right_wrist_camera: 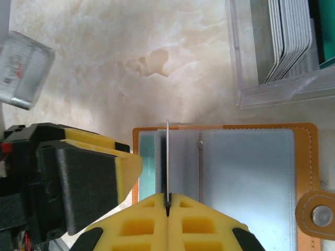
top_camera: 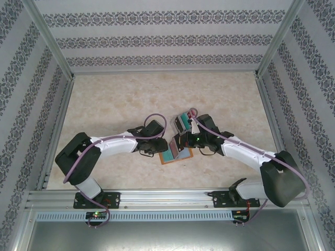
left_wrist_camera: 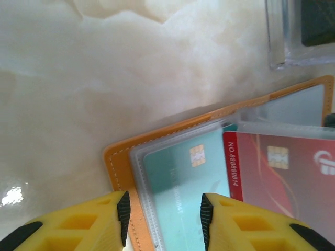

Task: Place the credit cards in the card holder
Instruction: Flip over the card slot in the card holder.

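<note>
Overhead, top external view, I log:
- worktop (top_camera: 131, 99): pale marbled surface inside patterned walls
- card holder (top_camera: 178, 158): orange-tan, lying open near the middle of the worktop, between the two arms
- left gripper (top_camera: 158, 149): at the holder's left edge
- right gripper (top_camera: 184, 144): over the holder, on its far side
- clear box (top_camera: 183, 123): just beyond the holder, beside the right wrist

Left wrist view, I log:
- left gripper (left_wrist_camera: 165, 209): yellow fingers with black pads (left_wrist_camera: 124, 214), standing partly apart; nothing is pinched between them that I can see. The holder's rim and the teal card lie below the gap
- card holder (left_wrist_camera: 118, 157): orange stitched rim, flat on the worktop
- teal card (left_wrist_camera: 178, 178): chip facing up, inside a clear sleeve of the holder
- red card (left_wrist_camera: 277, 178): chip and printed number visible, to the right of the teal one, over the holder. I cannot tell whether it sits in a sleeve
- clear box (left_wrist_camera: 285, 47): at the top right, apart from the holder

Right wrist view, I log:
- right gripper (right_wrist_camera: 167, 201): yellow fingers pressed together on a thin card (right_wrist_camera: 167, 157), seen edge-on and upright over the holder's left half, so I cannot read its colour
- card holder (right_wrist_camera: 306, 157): open, grey pockets up, teal showing in the left pocket, snap stud (right_wrist_camera: 321, 215) on the tab at the right
- left gripper: touching or just over the holder's left rim
- stack of cards (right_wrist_camera: 285, 42): standing on edge in the clear box (right_wrist_camera: 272, 91) beyond the holder
</note>
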`<state>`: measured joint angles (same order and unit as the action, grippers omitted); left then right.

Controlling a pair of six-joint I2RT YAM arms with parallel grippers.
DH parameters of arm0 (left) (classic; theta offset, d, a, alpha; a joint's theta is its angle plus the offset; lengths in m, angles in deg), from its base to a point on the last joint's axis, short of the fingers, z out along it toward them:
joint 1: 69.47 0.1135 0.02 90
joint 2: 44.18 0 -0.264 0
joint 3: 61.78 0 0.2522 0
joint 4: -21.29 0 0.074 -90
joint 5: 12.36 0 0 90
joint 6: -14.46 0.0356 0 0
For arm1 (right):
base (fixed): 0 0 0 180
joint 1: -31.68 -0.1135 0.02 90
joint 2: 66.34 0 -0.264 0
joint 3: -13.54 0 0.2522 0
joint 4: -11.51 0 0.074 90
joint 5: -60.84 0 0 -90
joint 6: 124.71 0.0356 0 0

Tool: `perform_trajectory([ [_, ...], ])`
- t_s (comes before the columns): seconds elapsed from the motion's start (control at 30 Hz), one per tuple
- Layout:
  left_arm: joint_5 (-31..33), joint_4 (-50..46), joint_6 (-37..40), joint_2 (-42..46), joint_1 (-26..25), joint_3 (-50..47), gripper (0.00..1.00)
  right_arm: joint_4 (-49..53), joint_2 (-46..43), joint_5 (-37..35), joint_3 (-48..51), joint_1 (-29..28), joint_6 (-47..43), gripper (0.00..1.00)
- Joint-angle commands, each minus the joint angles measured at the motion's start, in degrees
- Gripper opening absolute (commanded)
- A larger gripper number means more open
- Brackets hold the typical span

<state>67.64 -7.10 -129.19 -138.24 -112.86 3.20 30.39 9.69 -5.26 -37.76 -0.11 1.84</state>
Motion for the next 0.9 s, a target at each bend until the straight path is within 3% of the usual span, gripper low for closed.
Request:
perform_trajectory([
  [0.0, 3.53, -2.26, -1.52, 1.51, 0.07, -0.26, 0.42, -1.75, 1.71, 1.41, -1.95, -1.62, 0.99, 0.00],
  [0.13, 6.35, -3.15, -4.30, 2.93, 0.12, -2.21, 0.25, -2.64, 4.05, 0.98, -2.11, -2.63, 1.77, 0.00],
  [0.23, 4.18, -1.26, -3.52, 3.43, 0.15, -2.68, 0.16, -3.14, 4.74, 1.00, -2.01, -2.75, 2.25, 0.00],
  [0.37, 2.96, -1.24, -3.39, 3.31, 0.18, -2.33, 0.09, -3.58, 5.50, 1.69, -2.52, -3.21, 2.25, 0.00],
  [0.47, 2.23, -0.29, -3.45, 5.35, 0.14, -1.88, 0.10, -3.41, 6.11, 1.40, -2.71, -3.51, 2.37, 0.00],
  [0.63, 7.35, -7.43, -4.71, 5.75, 0.50, -0.16, 0.10, -3.72, 5.96, 1.39, -2.88, -4.39, 2.63, 0.00],
  [0.77, 9.24, -7.96, -8.36, 6.78, 0.58, -2.13, 0.10, -4.47, 7.15, 2.07, -3.03, -4.49, 3.59, 0.00],
  [0.87, 10.07, -7.45, -8.86, 8.42, 0.59, -3.33, 0.17, -3.72, 5.59, -1.06, -2.06, -4.42, 3.47, 0.00],
])
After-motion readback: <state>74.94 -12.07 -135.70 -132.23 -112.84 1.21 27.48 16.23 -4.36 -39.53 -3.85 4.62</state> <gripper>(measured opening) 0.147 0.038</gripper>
